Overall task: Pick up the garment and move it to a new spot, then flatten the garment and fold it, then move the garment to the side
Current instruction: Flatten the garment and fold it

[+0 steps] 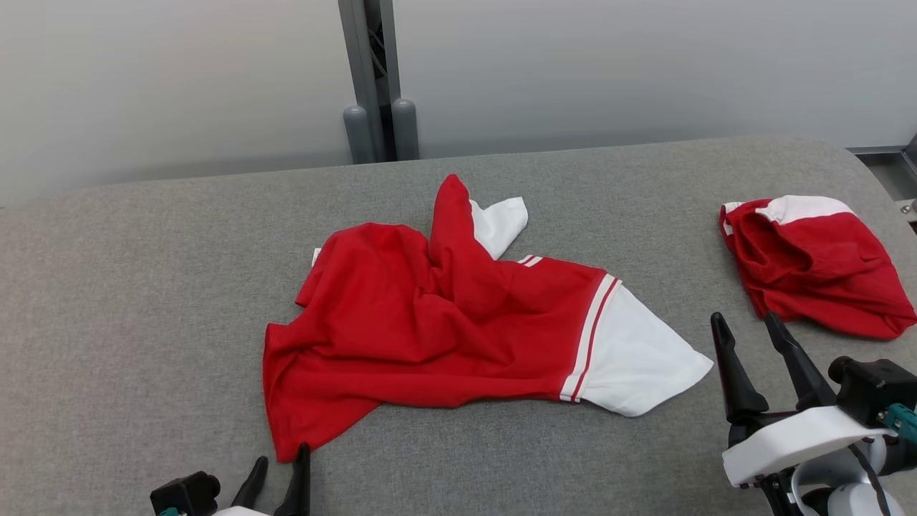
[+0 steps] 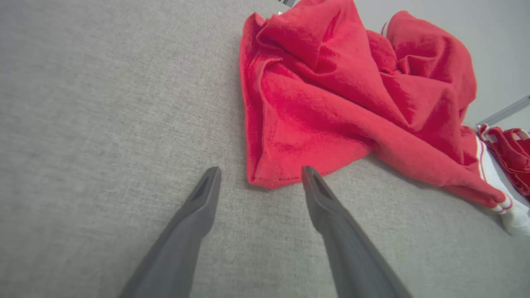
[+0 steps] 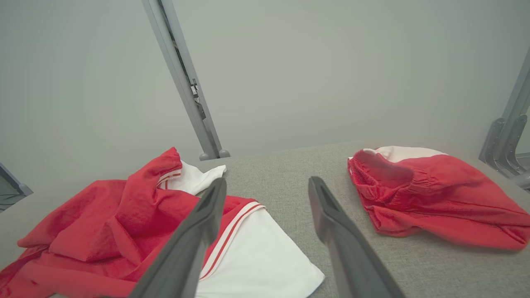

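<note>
The garment could be pinched by one layer only at its near hem corner and dragged bunched, or the red bundle snagged instead. The left end effector and right end effector are held apart, empty. The garment is laid crumpled on the middle of the counter, long axis left to right, white sleeve pointed right

The right gripper has long dark tapered fingers on a glossy white shell, with a black block and teal connector just beside that shell.
</note>
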Controlling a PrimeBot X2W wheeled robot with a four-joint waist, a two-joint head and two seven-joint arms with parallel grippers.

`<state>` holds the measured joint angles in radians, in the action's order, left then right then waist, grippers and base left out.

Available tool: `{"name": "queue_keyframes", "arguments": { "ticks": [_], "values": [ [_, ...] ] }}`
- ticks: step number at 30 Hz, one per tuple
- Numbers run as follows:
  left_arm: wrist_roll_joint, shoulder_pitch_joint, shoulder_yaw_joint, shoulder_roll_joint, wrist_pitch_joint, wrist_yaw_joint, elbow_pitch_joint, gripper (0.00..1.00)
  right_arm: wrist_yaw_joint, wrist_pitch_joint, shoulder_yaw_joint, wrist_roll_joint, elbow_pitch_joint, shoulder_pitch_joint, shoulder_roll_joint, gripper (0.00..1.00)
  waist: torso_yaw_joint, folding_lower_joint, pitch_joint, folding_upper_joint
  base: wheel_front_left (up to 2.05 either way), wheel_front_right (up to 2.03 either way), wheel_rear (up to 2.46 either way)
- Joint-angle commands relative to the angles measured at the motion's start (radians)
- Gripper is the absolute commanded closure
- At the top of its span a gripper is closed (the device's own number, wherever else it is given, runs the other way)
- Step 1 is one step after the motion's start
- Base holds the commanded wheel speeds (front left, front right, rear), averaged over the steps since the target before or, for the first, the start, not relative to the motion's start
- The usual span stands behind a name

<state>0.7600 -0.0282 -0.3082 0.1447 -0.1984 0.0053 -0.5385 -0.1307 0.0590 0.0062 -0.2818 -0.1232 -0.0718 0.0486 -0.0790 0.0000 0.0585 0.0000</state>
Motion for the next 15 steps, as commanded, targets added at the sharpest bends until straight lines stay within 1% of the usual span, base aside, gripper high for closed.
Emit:
{"name": "queue_keyframes", "arguments": {
  "ticks": [1,4,5,6,7,9,10,11,12,13,14,15],
  "values": [
    [0.012,-0.032,0.004,-0.001,-0.008,-0.014,-0.033,0.0,0.0,0.003,-0.005,0.004,0.003,-0.007,0.005,0.0,-0.006,0.0,0.005,0.0,0.0,0.0,0.0],
    [0.02,-0.056,0.003,-0.012,-0.011,-0.03,-0.083,0.0,0.0,0.003,-0.005,0.005,0.004,-0.011,0.005,0.0,-0.013,0.0,0.008,0.0,0.0,0.0,0.0],
    [0.018,-0.063,0.001,-0.014,-0.011,-0.033,-0.097,0.05,0.0,0.003,-0.004,0.005,0.004,-0.011,0.005,0.0,-0.015,0.0,0.009,0.0,0.0,0.0,0.0],
    [0.019,-0.069,-0.001,-0.016,-0.011,-0.039,-0.111,0.29,0.0,0.002,-0.002,0.005,0.004,-0.012,0.005,0.0,-0.017,0.0,0.01,0.0,0.0,0.0,0.0],
    [0.022,-0.075,-0.003,-0.019,-0.011,-0.043,-0.124,0.49,0.0,0.002,-0.001,0.005,0.004,-0.012,0.005,0.0,-0.018,0.0,0.011,0.0,0.0,0.0,0.0],
    [0.022,-0.086,-0.009,-0.024,-0.011,-0.05,-0.145,0.64,0.0,0.002,0.0,0.004,0.005,-0.012,0.005,0.0,-0.02,0.0,0.011,0.0,0.0,0.0,0.0],
    [0.023,-0.101,-0.013,-0.03,-0.014,-0.058,-0.161,0.79,0.0,0.002,-0.002,0.002,0.003,-0.012,0.005,0.0,-0.021,0.0,0.012,0.0,0.0,0.0,0.0],
    [0.023,-0.108,-0.015,-0.033,-0.017,-0.062,-0.168,0.87,0.0,0.002,-0.003,0.001,0.002,-0.012,0.005,0.0,-0.021,0.0,0.012,0.0,0.0,0.0,0.0],
    [0.023,-0.108,-0.015,-0.033,-0.017,-0.062,-0.168,0.87,0.0,0.002,-0.003,0.001,0.002,-0.012,0.005,0.0,-0.021,0.0,0.012,0.0,0.0,0.0,0.0],
    [0.023,-0.114,-0.017,-0.036,-0.019,-0.067,-0.175,0.92,0.0,0.003,-0.005,0.001,-0.001,-0.011,0.005,0.0,-0.02,0.0,0.013,0.0,0.0,0.0,0.0],
    [0.022,-0.129,-0.022,-0.043,-0.024,-0.072,-0.188,1.0,0.0,0.003,-0.008,-0.002,-0.006,-0.011,0.005,0.0,-0.018,0.0,0.013,0.0,0.0,0.0,0.0],
    [0.023,-0.135,-0.023,-0.046,-0.027,-0.076,-0.193,1.0,0.0,0.002,-0.009,-0.005,-0.01,-0.012,0.005,0.0,-0.017,0.0,0.012,0.0,0.0,0.0,0.0]
  ]
}}
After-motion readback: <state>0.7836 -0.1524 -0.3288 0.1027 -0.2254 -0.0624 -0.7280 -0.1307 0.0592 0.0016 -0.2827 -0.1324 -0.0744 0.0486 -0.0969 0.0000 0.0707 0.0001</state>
